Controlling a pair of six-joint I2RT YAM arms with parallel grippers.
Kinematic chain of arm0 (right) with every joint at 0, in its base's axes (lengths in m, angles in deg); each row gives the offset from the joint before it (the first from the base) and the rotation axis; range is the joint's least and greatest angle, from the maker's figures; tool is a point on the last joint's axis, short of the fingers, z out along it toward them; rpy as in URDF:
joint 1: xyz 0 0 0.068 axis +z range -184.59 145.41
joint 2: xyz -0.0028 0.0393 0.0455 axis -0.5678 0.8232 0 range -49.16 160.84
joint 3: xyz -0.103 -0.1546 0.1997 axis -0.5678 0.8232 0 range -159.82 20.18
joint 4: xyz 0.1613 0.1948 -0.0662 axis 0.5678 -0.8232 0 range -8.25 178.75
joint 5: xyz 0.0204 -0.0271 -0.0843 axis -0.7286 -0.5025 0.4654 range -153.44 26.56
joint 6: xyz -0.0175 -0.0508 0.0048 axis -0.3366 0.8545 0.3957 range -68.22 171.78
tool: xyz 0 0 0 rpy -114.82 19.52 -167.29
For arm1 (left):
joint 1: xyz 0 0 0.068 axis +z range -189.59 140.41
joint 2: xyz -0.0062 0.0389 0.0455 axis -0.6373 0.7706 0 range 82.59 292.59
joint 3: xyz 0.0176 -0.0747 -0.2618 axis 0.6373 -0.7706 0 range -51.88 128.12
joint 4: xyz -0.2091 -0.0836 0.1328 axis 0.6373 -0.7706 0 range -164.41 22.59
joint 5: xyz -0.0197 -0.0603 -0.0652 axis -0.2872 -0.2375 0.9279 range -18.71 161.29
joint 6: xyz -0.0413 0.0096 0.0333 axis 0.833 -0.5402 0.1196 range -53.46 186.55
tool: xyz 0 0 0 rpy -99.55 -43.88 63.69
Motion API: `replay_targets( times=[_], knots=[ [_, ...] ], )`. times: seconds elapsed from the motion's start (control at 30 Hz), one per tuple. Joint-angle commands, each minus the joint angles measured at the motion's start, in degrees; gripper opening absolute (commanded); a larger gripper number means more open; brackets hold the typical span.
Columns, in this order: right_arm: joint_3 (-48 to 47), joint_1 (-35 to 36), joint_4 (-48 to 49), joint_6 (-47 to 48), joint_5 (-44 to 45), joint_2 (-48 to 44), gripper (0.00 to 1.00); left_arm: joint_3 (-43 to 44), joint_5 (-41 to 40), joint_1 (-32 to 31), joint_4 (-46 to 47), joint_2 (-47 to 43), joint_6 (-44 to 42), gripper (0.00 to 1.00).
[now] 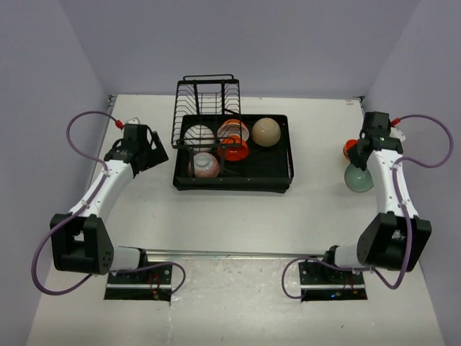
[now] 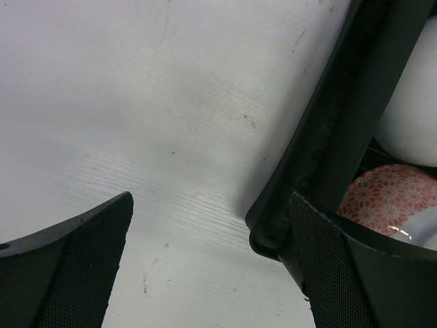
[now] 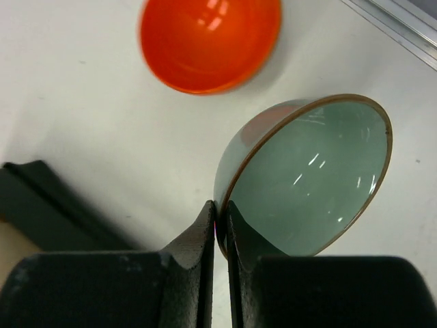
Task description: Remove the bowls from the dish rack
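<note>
Right tool point(image 3: 217, 225) pinches the tilted green bowl point(image 3: 307, 178) by its rim, jaws nearly closed, near one orange bowl point(image 3: 208, 41) on the worktop point(image 3: 82, 137); settle it flat before releasing, I judge. Left tool point(image 2: 212, 225) gapes wide and empty just beside the dish rack point(image 2: 321, 137). Overhead, two bowls sit out; at least four lie in the rack.

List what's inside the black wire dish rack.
Inside the black wire dish rack: a white round bowl, a pink patterned bowl, a beige bowl, and orange bowls overlapping; their count is unclear. Anything beneath the bowls is covered.
</note>
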Motion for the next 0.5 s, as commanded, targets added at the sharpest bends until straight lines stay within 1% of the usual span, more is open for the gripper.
replay_targets(
  times=[0.0, 0.1, 0.2, 0.27, 0.47],
  knots=[
    [-0.63, -1.81, -2.49, 3.60, 4.07, 1.42, 0.00, 2.36, 1.92, -0.23, 1.29, 1.12, -0.71, 0.96],
    [-1.42, -4.37, -2.49, 5.09, 5.21, 4.15, 0.00, 2.27, 1.93, -0.23, 1.47, 2.08, -0.79, 0.96],
    [-3.52, -6.04, -2.57, 6.23, 5.91, 8.98, 0.00, 2.18, 1.49, -0.23, 1.56, 2.96, -0.88, 0.96],
    [-4.40, -6.39, -2.58, 7.20, 7.06, 12.76, 0.00, 2.36, 1.49, -0.23, 1.65, 3.32, -0.88, 0.96],
    [-5.37, -6.92, 0.41, 9.75, 7.76, 18.82, 0.00, 3.41, 1.14, -0.23, 1.47, 4.11, -0.97, 0.96]
  ],
)
